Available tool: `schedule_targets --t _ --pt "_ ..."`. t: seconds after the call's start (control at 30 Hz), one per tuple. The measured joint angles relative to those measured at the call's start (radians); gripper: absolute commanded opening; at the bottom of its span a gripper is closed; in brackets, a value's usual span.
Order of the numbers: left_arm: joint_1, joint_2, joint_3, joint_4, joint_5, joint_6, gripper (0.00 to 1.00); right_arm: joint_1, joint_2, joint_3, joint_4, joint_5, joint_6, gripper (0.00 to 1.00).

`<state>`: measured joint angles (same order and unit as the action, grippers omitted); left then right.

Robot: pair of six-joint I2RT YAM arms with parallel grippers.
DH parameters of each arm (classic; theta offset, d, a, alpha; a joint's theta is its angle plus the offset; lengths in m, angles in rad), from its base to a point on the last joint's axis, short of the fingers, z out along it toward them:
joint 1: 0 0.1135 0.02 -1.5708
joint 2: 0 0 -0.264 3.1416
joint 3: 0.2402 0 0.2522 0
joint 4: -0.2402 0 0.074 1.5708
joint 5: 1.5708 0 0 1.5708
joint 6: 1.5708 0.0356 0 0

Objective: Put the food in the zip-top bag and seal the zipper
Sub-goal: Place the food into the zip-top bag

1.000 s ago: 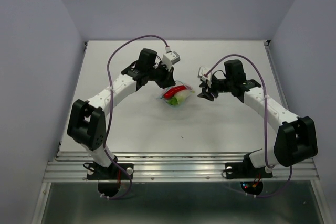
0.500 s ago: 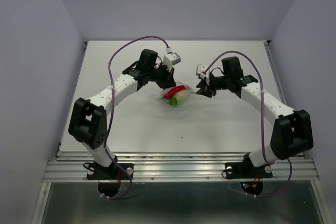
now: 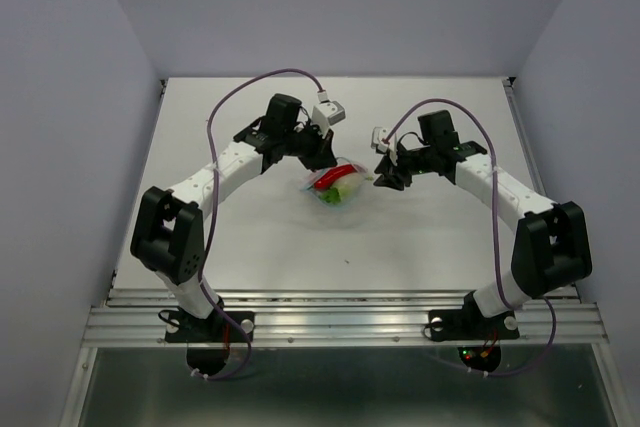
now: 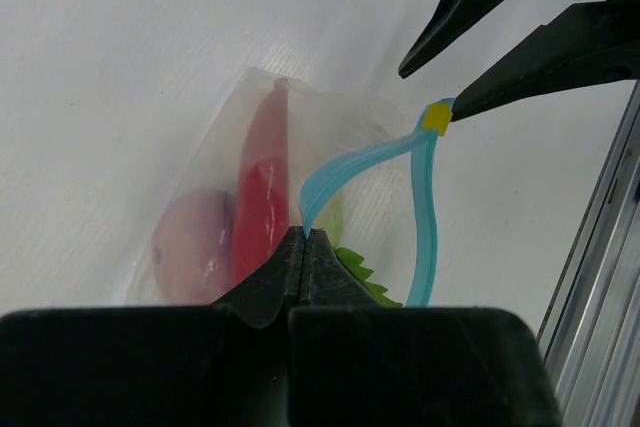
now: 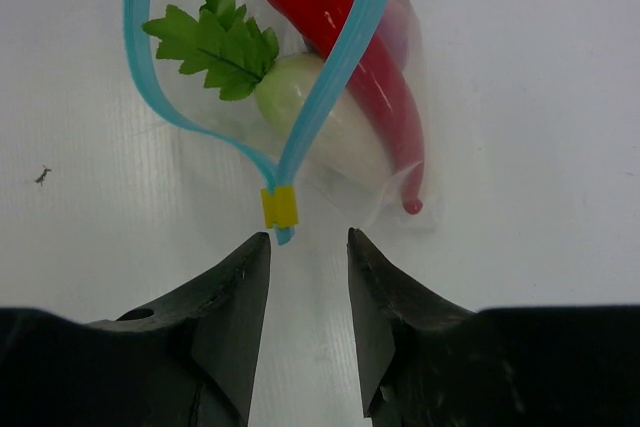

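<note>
Up top, the zip-top bag (image 3: 336,193) sits mid-counter (image 3: 250,237) between the two arms. Left jaws are at its far-left edge, right jaws just off its right side.

Left wrist view: the left jaws are clenched on one end of the blue zipper (image 4: 352,159), which gapes open in a loop. The chili (image 4: 262,197) and purplish ball (image 4: 190,247) are inside the bag, and the right arm's tips sit right beside the yellow tab (image 4: 435,118) at the other end.

Right wrist view: the right jaws are parted with nothing between them, and the tab is just ahead of the gap. The white egg veggie (image 5: 325,122) is in the bag too.

So I'd say loading's done and we're on sealing. Next move looks like pinching that tab squarely, then closing the strip toward the left jaws. It's a small target and easy to miss.
</note>
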<state>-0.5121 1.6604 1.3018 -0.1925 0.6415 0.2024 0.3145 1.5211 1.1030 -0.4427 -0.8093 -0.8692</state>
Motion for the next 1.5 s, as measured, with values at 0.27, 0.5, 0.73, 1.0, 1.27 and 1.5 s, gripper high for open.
schedule_targets --t 0.27,0.5,0.73,1.0,1.27,1.5 --pt "-0.016 -0.001 0.0 0.001 0.077 -0.002 0.0 0.0 0.0 0.0 -0.001 0.0 -0.008 0.57" --pt "-0.016 -0.001 0.0 0.0 0.129 -0.006 0.0 -0.002 -0.008 -0.016 0.006 -0.002 -0.007 0.69" --pt "-0.016 -0.001 0.0 0.0 0.138 -0.009 0.0 -0.008 -0.05 -0.07 0.008 -0.002 0.025 1.0" --pt "-0.016 -0.008 0.0 0.0 0.151 -0.01 0.0 -0.014 -0.089 -0.08 0.069 0.043 0.144 1.0" --pt "-0.016 -0.087 0.003 0.002 0.136 -0.04 0.0 -0.014 -0.338 -0.108 0.162 0.239 0.196 1.0" --pt "-0.016 -0.105 0.045 0.035 0.118 -0.182 0.0 -0.05 -0.43 -0.19 0.785 0.691 0.533 1.0"
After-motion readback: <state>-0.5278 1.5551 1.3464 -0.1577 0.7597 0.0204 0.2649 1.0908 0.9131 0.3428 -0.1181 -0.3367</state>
